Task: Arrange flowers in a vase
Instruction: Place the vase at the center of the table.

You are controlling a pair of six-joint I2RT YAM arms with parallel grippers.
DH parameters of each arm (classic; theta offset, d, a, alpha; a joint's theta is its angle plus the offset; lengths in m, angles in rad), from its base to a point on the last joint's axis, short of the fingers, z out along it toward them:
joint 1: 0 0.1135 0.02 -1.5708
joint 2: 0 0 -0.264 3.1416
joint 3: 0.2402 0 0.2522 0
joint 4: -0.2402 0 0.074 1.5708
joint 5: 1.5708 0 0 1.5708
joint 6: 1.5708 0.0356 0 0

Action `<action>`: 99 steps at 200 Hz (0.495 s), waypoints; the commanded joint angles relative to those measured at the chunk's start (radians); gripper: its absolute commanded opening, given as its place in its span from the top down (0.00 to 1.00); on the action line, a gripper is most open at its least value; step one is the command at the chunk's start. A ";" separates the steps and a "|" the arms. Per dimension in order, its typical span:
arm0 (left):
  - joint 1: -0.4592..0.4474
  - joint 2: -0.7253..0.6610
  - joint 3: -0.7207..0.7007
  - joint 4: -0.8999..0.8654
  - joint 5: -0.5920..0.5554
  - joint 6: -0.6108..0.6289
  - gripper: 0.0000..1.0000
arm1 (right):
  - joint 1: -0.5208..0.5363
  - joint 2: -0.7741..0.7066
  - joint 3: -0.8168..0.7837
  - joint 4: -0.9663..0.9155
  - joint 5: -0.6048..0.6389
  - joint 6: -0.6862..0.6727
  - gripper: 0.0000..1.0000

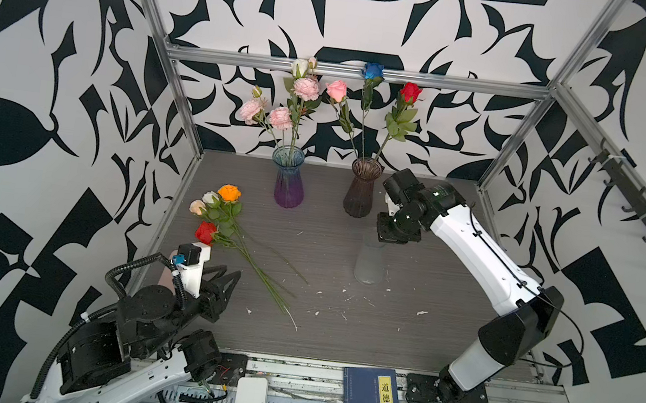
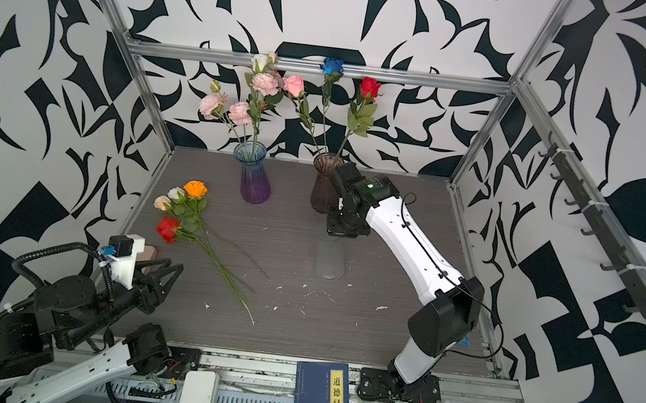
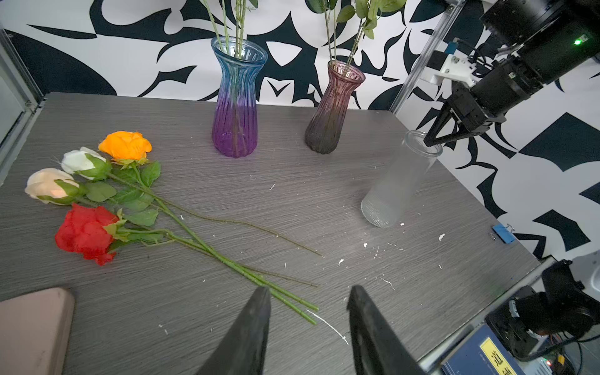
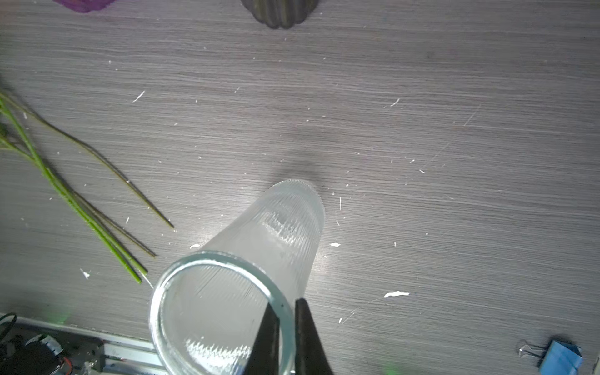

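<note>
The right pincer clenches the rim of the tilted clear vase, right of the middle of the desk; standing it upright seems in hand. Next, the released left pincer should take the flowers lying by the left edge.

Four loose flowers lie on the grey counter. Behind stand a blue-purple vase of ruffled pink blooms and a brown vase of roses. The right arm hangs over a clear vase; the left pincer sits apart from the stems.
</note>
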 commanded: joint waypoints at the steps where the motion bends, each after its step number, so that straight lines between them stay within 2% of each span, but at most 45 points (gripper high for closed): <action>1: 0.005 -0.001 -0.008 -0.002 -0.002 -0.007 0.56 | 0.001 -0.057 -0.012 0.038 0.016 0.009 1.00; 61: 0.005 0.012 -0.013 -0.003 0.000 -0.010 0.56 | -0.001 -0.092 -0.081 0.085 -0.008 0.024 1.00; 70: 0.005 0.018 -0.013 -0.004 -0.008 -0.014 0.56 | 0.000 -0.097 -0.082 0.085 -0.001 0.026 0.95; 88: 0.005 0.040 -0.014 -0.005 -0.029 -0.023 0.52 | -0.003 -0.115 -0.080 0.089 0.018 0.032 0.74; 99: 0.005 0.067 -0.008 0.001 -0.040 -0.019 0.49 | -0.011 -0.125 -0.070 0.090 0.021 0.032 0.69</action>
